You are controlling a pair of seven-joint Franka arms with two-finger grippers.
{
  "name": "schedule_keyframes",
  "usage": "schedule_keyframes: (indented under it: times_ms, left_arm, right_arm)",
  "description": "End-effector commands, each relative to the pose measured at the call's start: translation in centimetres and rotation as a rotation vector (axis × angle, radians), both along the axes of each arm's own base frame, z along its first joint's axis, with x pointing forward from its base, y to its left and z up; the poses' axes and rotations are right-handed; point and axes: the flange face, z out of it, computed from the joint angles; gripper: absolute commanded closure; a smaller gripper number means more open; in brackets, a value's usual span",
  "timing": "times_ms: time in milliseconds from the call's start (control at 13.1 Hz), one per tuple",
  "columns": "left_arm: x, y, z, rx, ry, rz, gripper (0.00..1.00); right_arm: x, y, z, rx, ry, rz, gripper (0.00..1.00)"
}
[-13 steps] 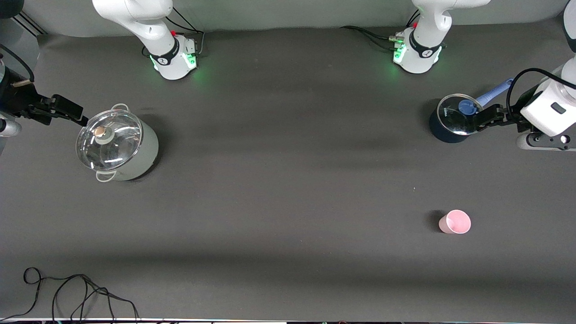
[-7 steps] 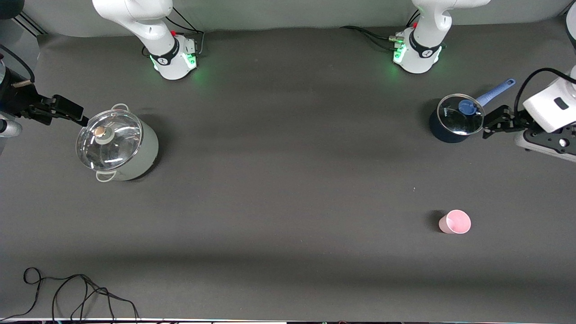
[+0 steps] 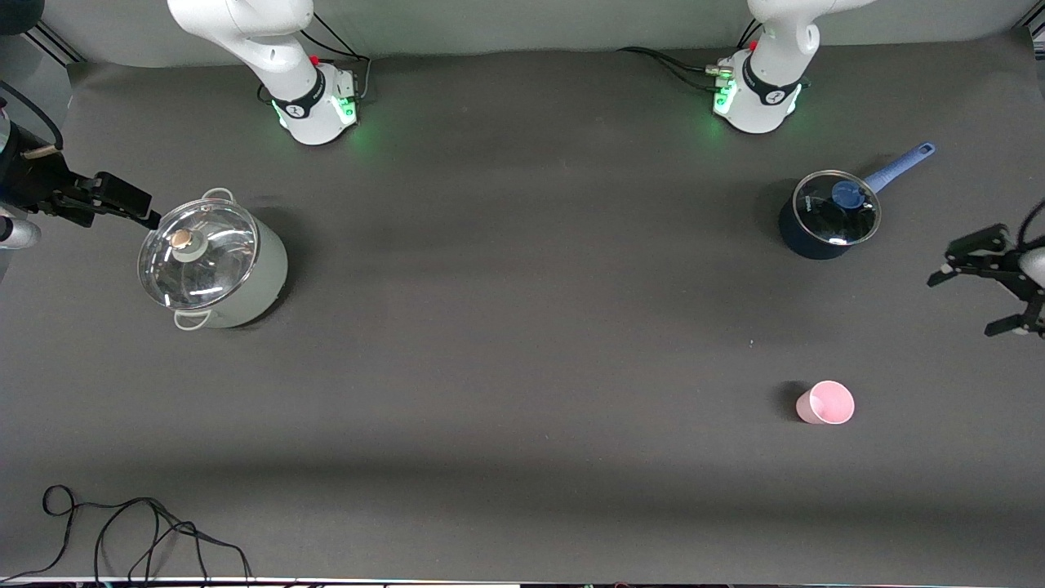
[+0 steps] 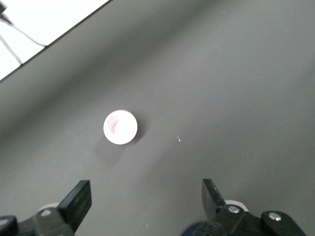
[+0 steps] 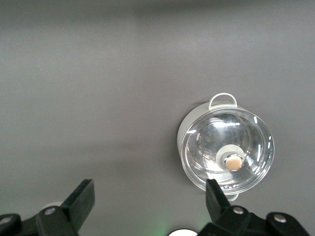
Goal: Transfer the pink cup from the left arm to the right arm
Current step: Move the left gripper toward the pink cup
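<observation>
The pink cup (image 3: 826, 403) stands upright on the dark table toward the left arm's end, nearer the front camera than the blue saucepan. My left gripper (image 3: 962, 306) hangs open and empty over the table at that end, apart from the cup. In the left wrist view the cup (image 4: 120, 127) shows from above, ahead of the wide-open left gripper (image 4: 146, 189). My right gripper (image 3: 139, 208) waits beside the white pot, open and empty, as the right wrist view shows (image 5: 148, 191).
A white pot with a glass lid (image 3: 214, 263) stands at the right arm's end and shows in the right wrist view (image 5: 226, 152). A blue saucepan with a glass lid (image 3: 826, 216) stands at the left arm's end. A black cable (image 3: 122, 531) lies at the table's front edge.
My left gripper has swung away from the blue saucepan's lid toward the cup's part of the table and now points down. The cup and the right arm have not moved.
</observation>
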Motion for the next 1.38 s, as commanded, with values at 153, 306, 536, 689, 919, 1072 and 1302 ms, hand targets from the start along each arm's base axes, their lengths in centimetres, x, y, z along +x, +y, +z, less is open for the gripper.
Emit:
schedule_keyframes:
  times_ms: [153, 306, 536, 689, 919, 1072, 1302]
  left_arm:
    - [0.8, 7.8, -11.6, -0.259, -0.131, -0.172, 0.0]
    - [0.4, 9.2, -16.9, -0.332, -0.174, -0.223, 0.0]
    - [-0.7, 12.6, -23.9, -0.443, -0.319, -0.261, 0.0]
    - [-1.9, 14.8, -28.5, -0.5, -0.444, -0.266, 0.0]
    - [-2.9, 15.4, -34.3, -0.553, -0.566, -0.26, 0.0]
    - [-3.0, 14.7, -37.0, -0.579, -0.627, -0.248, 0.0]
    - [-2.3, 12.0, -40.3, -0.62, -0.676, -0.215, 0.0]
  right_arm:
    - [0.2, 0.0, 0.5, 0.008, 0.004, 0.019, 0.0]
    - [0.2, -0.1, 0.5, 0.008, 0.004, 0.018, 0.0]
    - [0.2, -0.1, 0.5, 0.008, 0.004, 0.018, 0.0]
    - [0.2, -0.2, 0.5, 0.008, 0.004, 0.016, 0.0]
    - [0.2, -0.2, 0.5, 0.008, 0.004, 0.016, 0.0]
    - [0.2, -0.2, 0.5, 0.008, 0.004, 0.016, 0.0]
    - [0.2, -0.2, 0.5, 0.008, 0.004, 0.016, 0.0]
